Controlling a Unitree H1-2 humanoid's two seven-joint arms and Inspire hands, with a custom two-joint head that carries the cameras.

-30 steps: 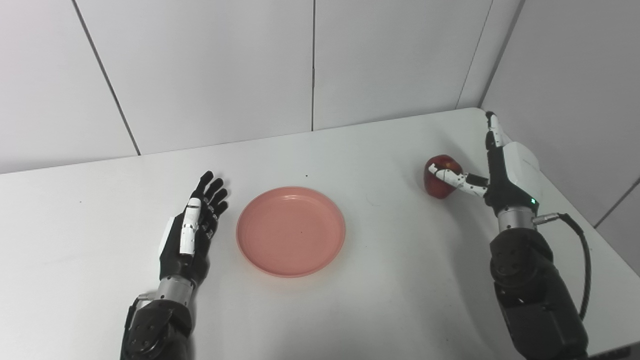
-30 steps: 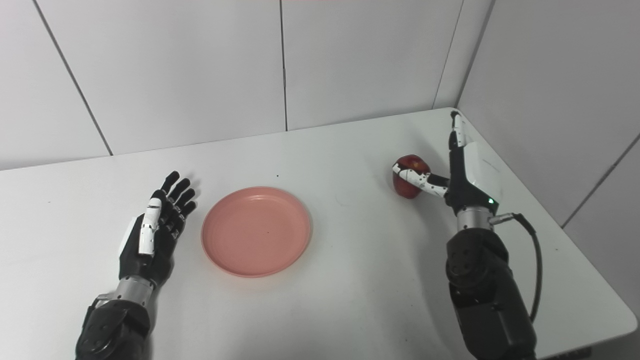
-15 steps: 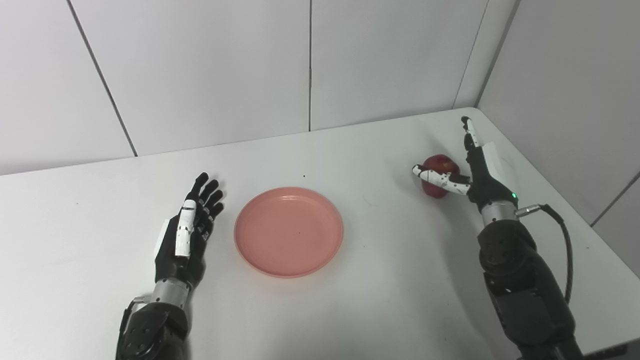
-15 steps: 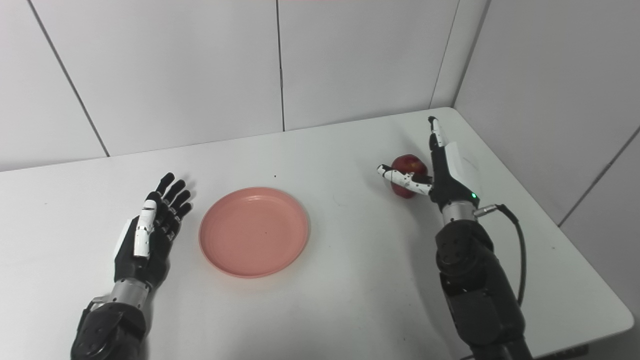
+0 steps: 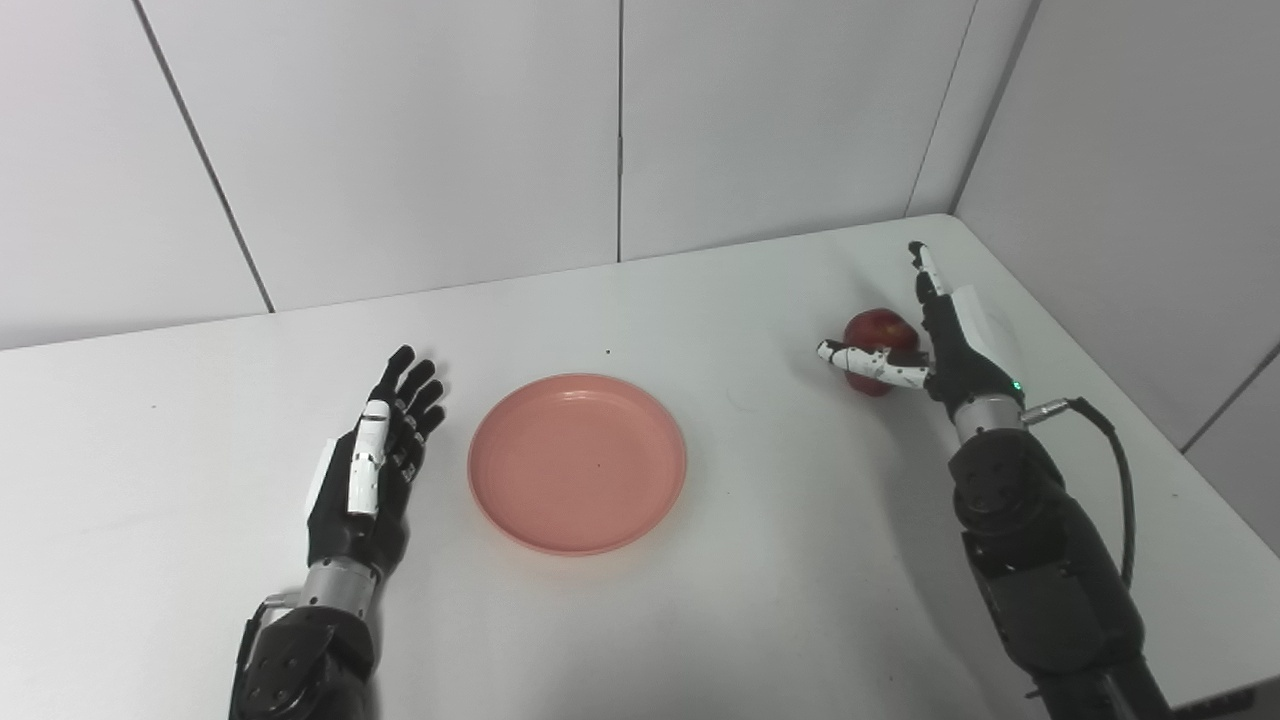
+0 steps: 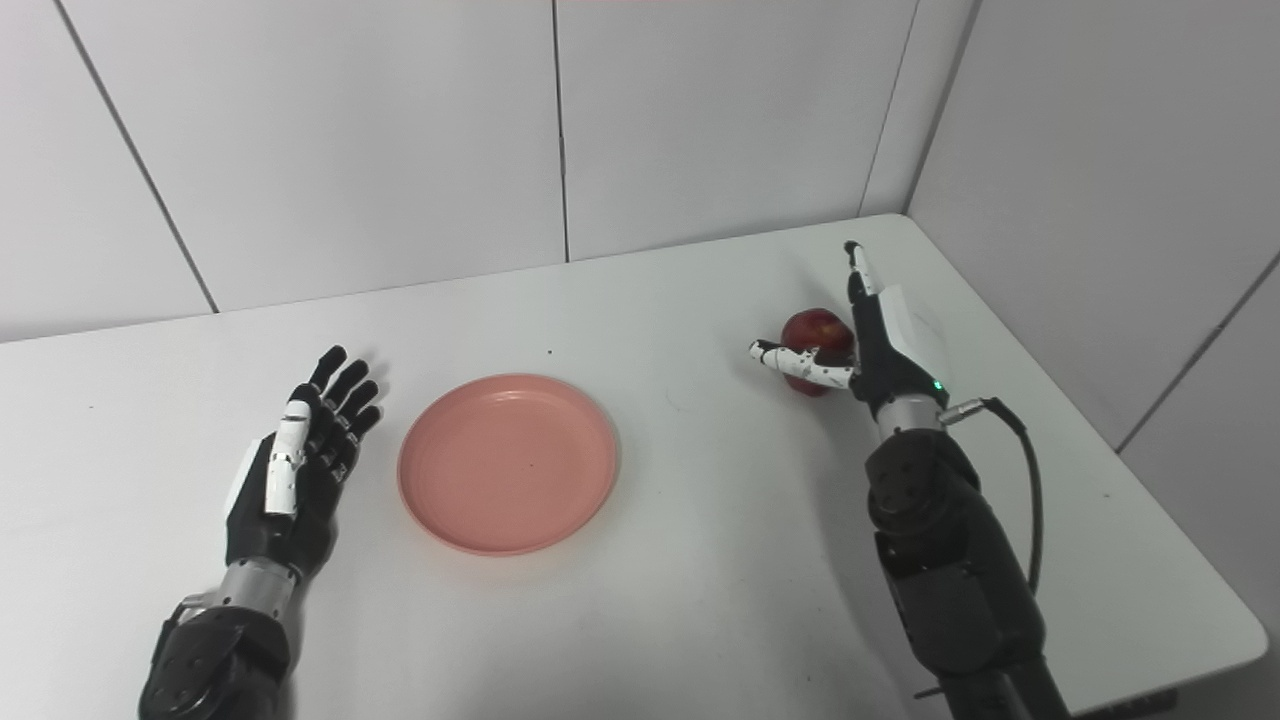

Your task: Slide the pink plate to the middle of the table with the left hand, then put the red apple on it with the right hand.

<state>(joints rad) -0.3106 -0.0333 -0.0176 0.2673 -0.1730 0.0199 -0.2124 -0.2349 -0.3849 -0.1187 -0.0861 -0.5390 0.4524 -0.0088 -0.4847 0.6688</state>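
Meanwhile pink plate (image 5: pixel 577 463) holds nothing; right hand (image 5: pixel 940 340), fingers spread, brackets red apple (image 5: pixel 872 330); left hand (image 5: pixel 370 475) spread.

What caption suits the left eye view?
Open right hand reaches around red apple; round pink plate waits beside open left hand.

pink plate (image 5: pixel 577 463), red apple (image 5: pixel 873 333) (plain white table (image 5: pixel 760 560)).

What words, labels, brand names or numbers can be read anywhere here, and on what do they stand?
None: no readable text shows in either view.
The pink plate, the red apple, the white table and the wall panels are all plain.
The right hand carries only a small green light near its wrist; the left hand bears no lettering.
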